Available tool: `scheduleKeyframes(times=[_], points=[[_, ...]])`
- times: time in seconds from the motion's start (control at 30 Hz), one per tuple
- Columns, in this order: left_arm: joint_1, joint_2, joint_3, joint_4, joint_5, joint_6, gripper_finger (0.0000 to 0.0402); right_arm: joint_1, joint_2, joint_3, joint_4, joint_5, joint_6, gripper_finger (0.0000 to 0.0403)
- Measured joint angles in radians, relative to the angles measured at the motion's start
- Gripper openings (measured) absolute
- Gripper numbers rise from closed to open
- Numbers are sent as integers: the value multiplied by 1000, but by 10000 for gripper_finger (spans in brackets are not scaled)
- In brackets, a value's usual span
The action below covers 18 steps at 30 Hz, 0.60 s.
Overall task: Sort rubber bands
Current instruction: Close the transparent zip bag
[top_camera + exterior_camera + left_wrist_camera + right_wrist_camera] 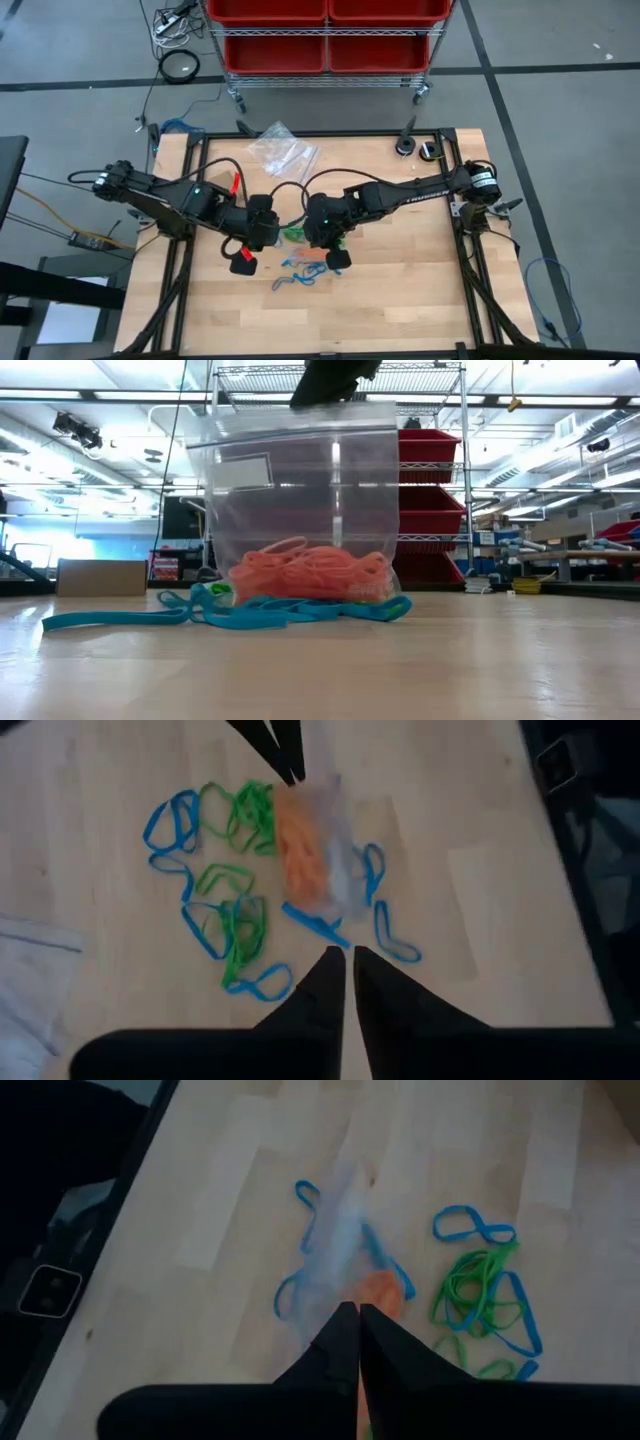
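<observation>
High view: both arms meet mid-table over the bands (300,270). Low view: orange bands (310,575) sit bagged (300,490); blue ones lie outside. Wrist views: right gripper (358,1320) pinches the bag; left gripper (347,960) hangs nearly closed, empty. Green and blue remain.

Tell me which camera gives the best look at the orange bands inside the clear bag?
The low view: the orange bands fill the bottom of the upright clear bag, side-on. The left wrist view shows them as an orange streak, the right wrist view only a patch, and the high view barely a glimpse.
</observation>
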Motion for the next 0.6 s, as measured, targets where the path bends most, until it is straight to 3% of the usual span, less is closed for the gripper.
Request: scheduleKeyframes(times=[0.27, 0.4, 0.6], points=[[-30, -1, -152, 143, 64, 33, 103, -2, 0, 0, -75, 24, -2, 9], [-100, -1, -381, 269, 13, 4, 140, 27, 0, -30, -174, 30, -27, 10], [-191, 1, -764, 674, -119, -149, 157, 125, -21, -200, -212, 74, -24, 5]])
